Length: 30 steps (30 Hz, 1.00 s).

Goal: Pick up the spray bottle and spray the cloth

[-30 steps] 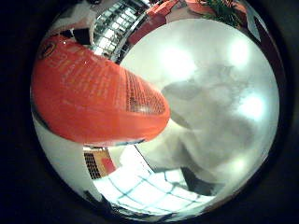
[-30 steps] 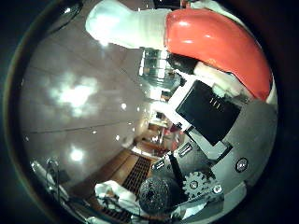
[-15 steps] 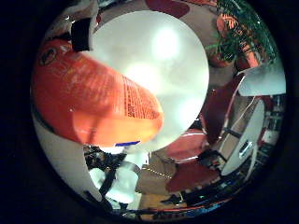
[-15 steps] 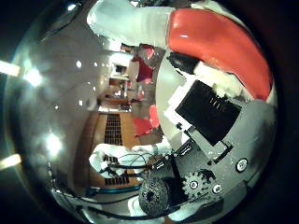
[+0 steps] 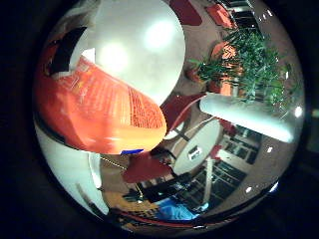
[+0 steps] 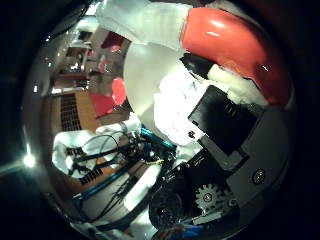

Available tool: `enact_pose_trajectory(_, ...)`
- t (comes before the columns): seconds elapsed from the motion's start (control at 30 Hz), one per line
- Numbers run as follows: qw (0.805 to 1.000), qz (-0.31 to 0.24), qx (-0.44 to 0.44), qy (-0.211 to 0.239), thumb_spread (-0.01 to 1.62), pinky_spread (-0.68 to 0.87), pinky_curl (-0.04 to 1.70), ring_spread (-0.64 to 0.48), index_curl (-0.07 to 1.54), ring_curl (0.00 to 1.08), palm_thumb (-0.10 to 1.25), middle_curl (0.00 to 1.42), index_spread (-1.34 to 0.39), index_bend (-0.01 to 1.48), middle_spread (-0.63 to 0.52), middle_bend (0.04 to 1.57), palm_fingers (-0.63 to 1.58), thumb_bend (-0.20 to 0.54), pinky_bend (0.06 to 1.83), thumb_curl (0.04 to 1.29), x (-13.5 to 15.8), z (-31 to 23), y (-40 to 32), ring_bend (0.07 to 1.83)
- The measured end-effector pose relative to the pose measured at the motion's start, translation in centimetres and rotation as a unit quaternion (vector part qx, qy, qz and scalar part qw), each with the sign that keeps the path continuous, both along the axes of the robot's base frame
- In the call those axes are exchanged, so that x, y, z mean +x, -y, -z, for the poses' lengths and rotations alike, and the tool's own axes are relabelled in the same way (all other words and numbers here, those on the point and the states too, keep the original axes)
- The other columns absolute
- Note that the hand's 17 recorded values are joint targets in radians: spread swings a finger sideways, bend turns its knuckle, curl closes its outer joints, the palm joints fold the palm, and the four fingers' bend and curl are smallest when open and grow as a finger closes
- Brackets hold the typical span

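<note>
The orange spray bottle [image 5: 94, 109] fills much of the little finger side view, close against the palm. Its red shoulder [image 6: 235, 45] and whitish spray head [image 6: 145, 22] show in the thumb side view. My right hand [image 6: 225, 150] is shut on the bottle, its black and white fingers lying beside the bottle's neck. Beyond the bottle a crumpled white cloth [image 6: 172, 107] lies on the round white table [image 5: 144, 50], well away from the palm.
Red chairs [image 5: 184, 107] stand round the white table on a brown floor. A second round table [image 5: 197, 149], a green plant [image 5: 249, 59] and a white pillar [image 5: 244, 117] lie farther off. Teal frame parts [image 6: 150, 137] show beside the table.
The whole background has swung and the white table has shrunk in the little finger side view, so the hand has lifted and turned. The bottle has kept its place against the palm.
</note>
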State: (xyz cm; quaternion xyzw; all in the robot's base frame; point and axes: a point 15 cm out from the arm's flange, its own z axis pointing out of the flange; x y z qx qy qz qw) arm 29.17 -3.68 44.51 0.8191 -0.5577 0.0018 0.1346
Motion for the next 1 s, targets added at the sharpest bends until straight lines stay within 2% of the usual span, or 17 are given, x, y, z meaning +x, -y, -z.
enact_pose_trajectory(0.27,0.994,0.003,-0.102,-0.050,1.01,-0.17,1.37,-0.16,0.69,0.60,1.00,0.59,-0.19,1.18,-0.07,1.38,1.19,-0.014,1.01,0.74,-2.3,-1.2,3.2,1.47)
enact_pose_trajectory(0.4,0.989,-0.006,-0.136,-0.056,1.01,-0.17,1.37,-0.16,0.69,0.60,1.00,0.59,-0.19,1.18,-0.07,1.38,1.19,-0.013,1.01,0.74,-2.4,-1.6,3.9,1.47)
enact_pose_trajectory(0.63,0.989,-0.015,-0.137,-0.058,1.02,-0.18,1.37,-0.16,0.69,0.60,1.00,0.60,-0.19,1.18,-0.07,1.38,1.19,-0.013,1.01,0.75,-2.1,-0.9,3.2,1.47)
enact_pose_trajectory(0.87,0.984,-0.034,-0.146,-0.096,1.02,-0.18,1.38,-0.16,0.69,0.60,1.00,0.60,-0.19,1.18,-0.07,1.38,1.19,-0.013,1.01,0.75,-2.4,3.7,2.5,1.47)
enact_pose_trajectory(1.0,0.985,-0.036,-0.138,-0.097,1.02,-0.18,1.38,-0.16,0.69,0.60,1.00,0.60,-0.19,1.18,-0.07,1.38,1.19,-0.013,1.01,0.75,-2.3,4.5,1.9,1.47)
